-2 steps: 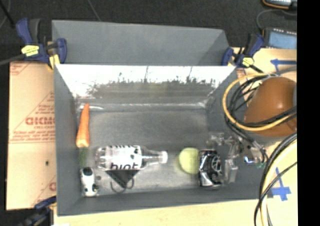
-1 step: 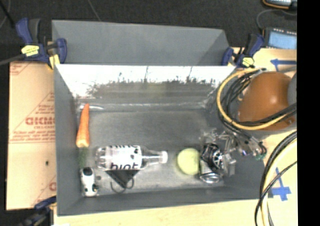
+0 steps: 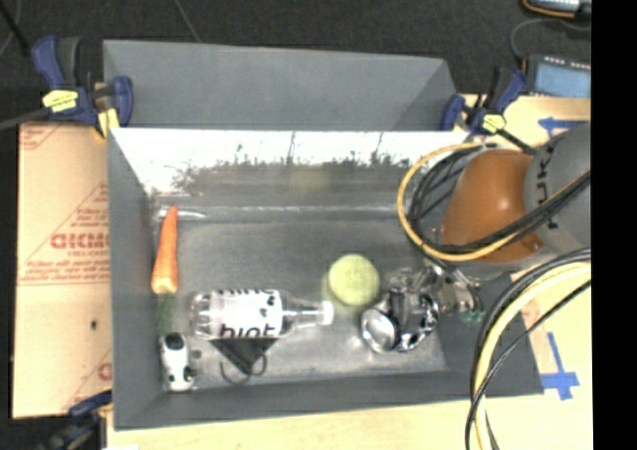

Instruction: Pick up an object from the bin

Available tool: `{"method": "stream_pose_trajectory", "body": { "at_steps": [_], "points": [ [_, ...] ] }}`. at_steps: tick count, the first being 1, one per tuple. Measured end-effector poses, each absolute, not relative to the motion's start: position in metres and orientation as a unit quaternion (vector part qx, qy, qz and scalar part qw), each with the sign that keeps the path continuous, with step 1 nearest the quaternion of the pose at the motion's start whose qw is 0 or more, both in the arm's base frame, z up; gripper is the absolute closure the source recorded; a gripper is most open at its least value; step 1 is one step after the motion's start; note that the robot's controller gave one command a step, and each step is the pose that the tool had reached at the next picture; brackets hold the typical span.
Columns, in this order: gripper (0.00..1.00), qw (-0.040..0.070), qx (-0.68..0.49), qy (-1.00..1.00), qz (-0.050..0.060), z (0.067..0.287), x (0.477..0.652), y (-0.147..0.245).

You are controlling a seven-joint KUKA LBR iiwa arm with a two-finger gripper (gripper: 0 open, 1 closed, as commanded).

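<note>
Where jaws hang over grey bin floor (image 3: pixel 259 257), green ball (image 3: pixel 353 280) beside

The clear bottle (image 3: pixel 249 316) reads "biot" (black letters, last ones unclear).

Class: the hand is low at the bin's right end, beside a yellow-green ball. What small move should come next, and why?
Probably a short shift toward the yellow-green ball, centring the hand over it. The ball lies just beside the hand, while the clear bottle and the carrot lie farther off along the bin.
</note>
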State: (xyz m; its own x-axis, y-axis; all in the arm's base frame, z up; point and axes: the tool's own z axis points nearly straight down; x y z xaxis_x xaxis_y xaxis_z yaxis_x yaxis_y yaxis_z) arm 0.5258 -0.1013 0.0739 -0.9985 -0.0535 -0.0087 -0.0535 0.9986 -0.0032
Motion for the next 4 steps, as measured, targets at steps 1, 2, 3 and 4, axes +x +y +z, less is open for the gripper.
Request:
{"method": "stream_pose_trajectory", "body": {
  "at_steps": [1,2,3,4],
  "points": [
    [1.0,0.004,-0.027,1.0,-0.002,0.074,0.526,-0.101],
    [1.0,0.006,-0.021,1.0,-0.002,0.169,0.527,-0.094],
    [1.0,0.006,-0.021,1.0,-0.002,0.169,0.527,-0.094],
    [1.0,0.003,-0.032,0.999,-0.002,0.217,0.53,-0.09]
  ]
}}
